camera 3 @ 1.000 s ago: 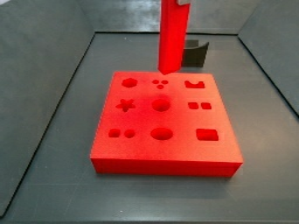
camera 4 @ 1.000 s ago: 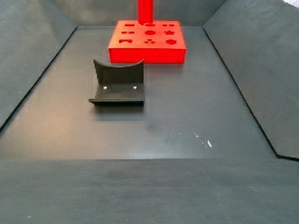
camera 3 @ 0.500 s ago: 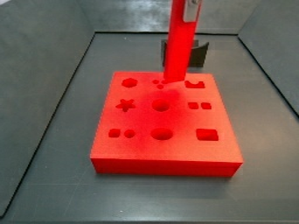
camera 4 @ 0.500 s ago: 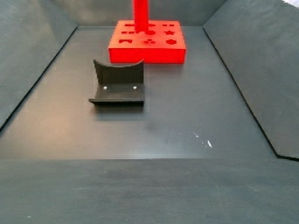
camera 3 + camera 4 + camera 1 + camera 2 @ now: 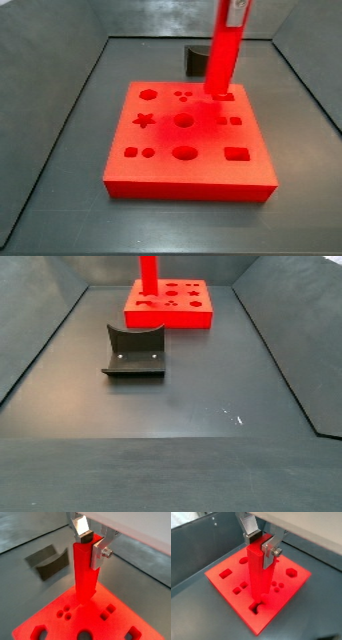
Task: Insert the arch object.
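Observation:
The arch object (image 5: 222,50) is a long bright red bar, held upright. My gripper (image 5: 91,541) is shut on its upper end, also in the other wrist view (image 5: 261,543). The silver fingers (image 5: 101,552) clamp it from two sides. The bar's lower end stands at the arch-shaped hole (image 5: 222,96) in the back right corner of the red holed board (image 5: 187,172). I cannot tell whether it has entered the hole. In a side view the bar (image 5: 148,276) rises from the board (image 5: 167,318) and the gripper is out of frame.
The dark fixture (image 5: 134,351) stands on the grey floor, apart from the board; it also shows behind the board (image 5: 197,60) and in a wrist view (image 5: 48,562). Grey walls enclose the floor. The board has several other shaped holes (image 5: 185,153).
The gripper has carried the bar sideways across the board, from over the small round holes to the arch-shaped hole at the corner, and its lower end is lower.

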Robot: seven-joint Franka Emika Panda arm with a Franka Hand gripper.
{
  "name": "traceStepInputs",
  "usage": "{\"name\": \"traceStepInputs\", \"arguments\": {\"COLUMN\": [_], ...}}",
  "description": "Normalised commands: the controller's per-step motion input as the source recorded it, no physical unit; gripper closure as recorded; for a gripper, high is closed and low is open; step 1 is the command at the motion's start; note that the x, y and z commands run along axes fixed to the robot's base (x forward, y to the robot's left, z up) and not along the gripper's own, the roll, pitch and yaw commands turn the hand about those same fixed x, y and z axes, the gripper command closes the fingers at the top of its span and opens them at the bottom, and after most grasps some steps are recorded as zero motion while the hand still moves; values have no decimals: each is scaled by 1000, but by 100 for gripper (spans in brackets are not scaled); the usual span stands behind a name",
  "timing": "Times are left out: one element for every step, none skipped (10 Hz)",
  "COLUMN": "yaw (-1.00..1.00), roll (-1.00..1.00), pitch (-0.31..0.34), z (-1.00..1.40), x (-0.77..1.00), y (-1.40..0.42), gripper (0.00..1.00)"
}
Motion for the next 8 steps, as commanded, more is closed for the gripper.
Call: {"name": "traceStepInputs", "arguments": {"yaw": [-460, 0, 0, 0, 0, 0, 0, -20], "roll": [-26, 0, 0, 0, 21, 14, 0, 54], "pitch": [70, 0, 0, 0, 31, 103, 109, 123], "z": [46, 0, -131, -166, -180, -134, -206, -243], "x": [309, 0, 0, 0, 126, 334, 429, 317], "y": [183, 46, 0, -94, -109, -63, 0, 0], "gripper": [100, 100, 100, 100, 100, 100, 100, 100]}}
